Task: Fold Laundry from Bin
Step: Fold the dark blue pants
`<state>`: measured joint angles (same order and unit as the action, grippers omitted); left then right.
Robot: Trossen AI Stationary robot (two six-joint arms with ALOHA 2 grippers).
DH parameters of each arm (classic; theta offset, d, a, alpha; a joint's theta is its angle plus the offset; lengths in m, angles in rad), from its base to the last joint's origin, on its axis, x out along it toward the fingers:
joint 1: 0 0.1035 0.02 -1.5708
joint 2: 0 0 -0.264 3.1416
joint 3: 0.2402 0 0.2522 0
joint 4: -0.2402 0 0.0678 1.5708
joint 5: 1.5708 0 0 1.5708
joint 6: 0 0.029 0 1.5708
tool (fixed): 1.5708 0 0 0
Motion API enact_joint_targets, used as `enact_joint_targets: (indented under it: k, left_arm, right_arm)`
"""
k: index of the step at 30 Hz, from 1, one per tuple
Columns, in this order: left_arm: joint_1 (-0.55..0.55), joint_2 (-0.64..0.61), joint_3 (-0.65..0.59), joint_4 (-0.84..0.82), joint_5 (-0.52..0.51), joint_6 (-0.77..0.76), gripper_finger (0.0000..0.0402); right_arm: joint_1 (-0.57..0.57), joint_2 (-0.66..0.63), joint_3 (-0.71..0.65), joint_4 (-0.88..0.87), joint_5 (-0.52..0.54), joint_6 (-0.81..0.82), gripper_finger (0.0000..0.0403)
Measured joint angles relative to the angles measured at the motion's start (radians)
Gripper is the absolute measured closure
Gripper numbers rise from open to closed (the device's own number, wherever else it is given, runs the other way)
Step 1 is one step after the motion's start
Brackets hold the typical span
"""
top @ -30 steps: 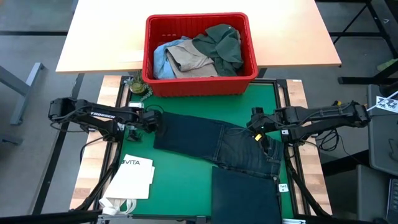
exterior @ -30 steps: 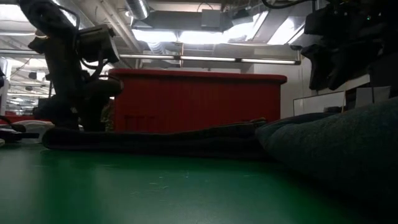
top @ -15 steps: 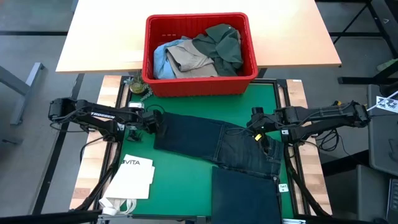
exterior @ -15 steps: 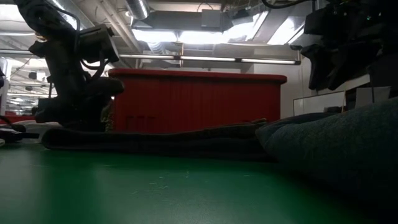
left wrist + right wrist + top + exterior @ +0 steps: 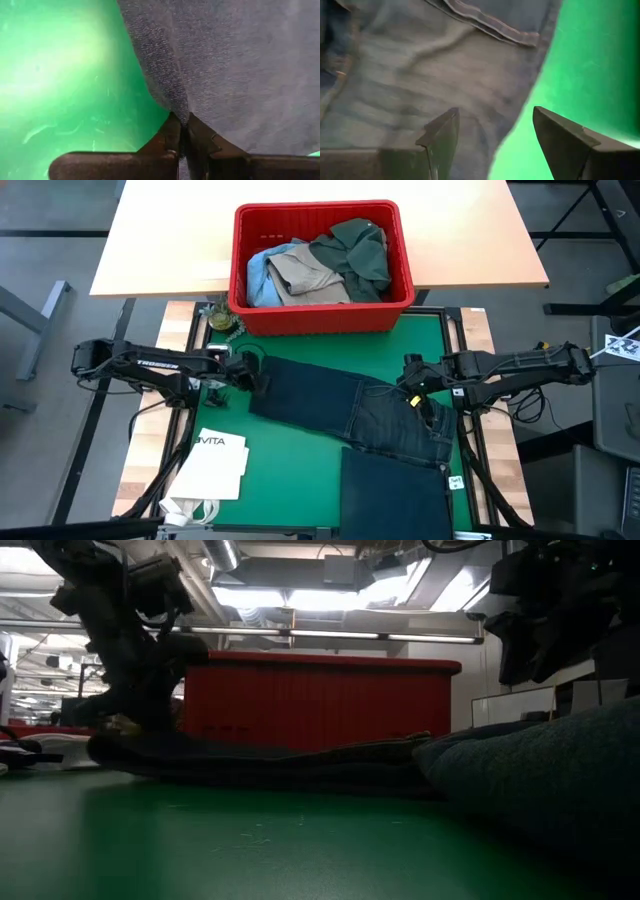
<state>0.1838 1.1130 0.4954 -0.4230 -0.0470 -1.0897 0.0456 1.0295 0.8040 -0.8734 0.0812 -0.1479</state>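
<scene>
1. From table height most of the dark trousers (image 5: 300, 762) is a low dim ridge; the near part bulks up, blurred, at the right of that view, and the red bin (image 5: 318, 700) shows only its ribbed side, its contents hidden.
2. From above, the trousers (image 5: 350, 415) lie flat on the green mat (image 5: 290, 470), long axis running diagonally — one leg end toward the mat's left edge, near the far side, the waist toward the right edge. The other leg runs to the mat's near edge.
3. The cloth is dark navy-grey denim with stitched seams; the right wrist view shows a seamed pocket edge (image 5: 490, 27).
4. The left gripper (image 5: 246, 372) sits at one leg end, its fingers (image 5: 172, 137) pressed nearly together, pinching the trousers' hem (image 5: 225, 65). In the low view that end is lifted a little off the mat.
5. The right gripper (image 5: 415, 385) is over the waist near the mat's right edge, fingers (image 5: 442, 135) spread wide above the cloth, gripping nothing.
6. The bin (image 5: 322, 315) stands past the mat's far edge, holding a green shirt (image 5: 352, 252), a tan garment (image 5: 305, 275) and a light blue one (image 5: 257, 277) — all bunched.
7. A white paper bag (image 5: 215, 465) lies by the mat's near left corner.
</scene>
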Motion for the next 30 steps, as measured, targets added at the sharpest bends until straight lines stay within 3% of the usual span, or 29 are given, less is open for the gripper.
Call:
enact_joint_targets:
  k: [10, 24, 30]
  left_arm:
    - [0.037, -0.101, 0.001, -0.027, -0.05, 0.018, 0.0398]
    - [0.082, -0.266, 0.001, -0.095, -0.126, 0.055, 0.0399]
    - [0.113, -0.339, 0.001, -0.109, -0.147, 0.081, 0.0399]
  right_arm:
    - [0.001, 0.092, 0.0, 0.117, -0.209, 0.012, 0.015]
    - [-0.001, 0.414, 0.0, 0.163, -0.01, -0.012, 0.015]
    - [-0.036, 0.549, 0.002, 0.262, -0.002, -0.092, 0.015]
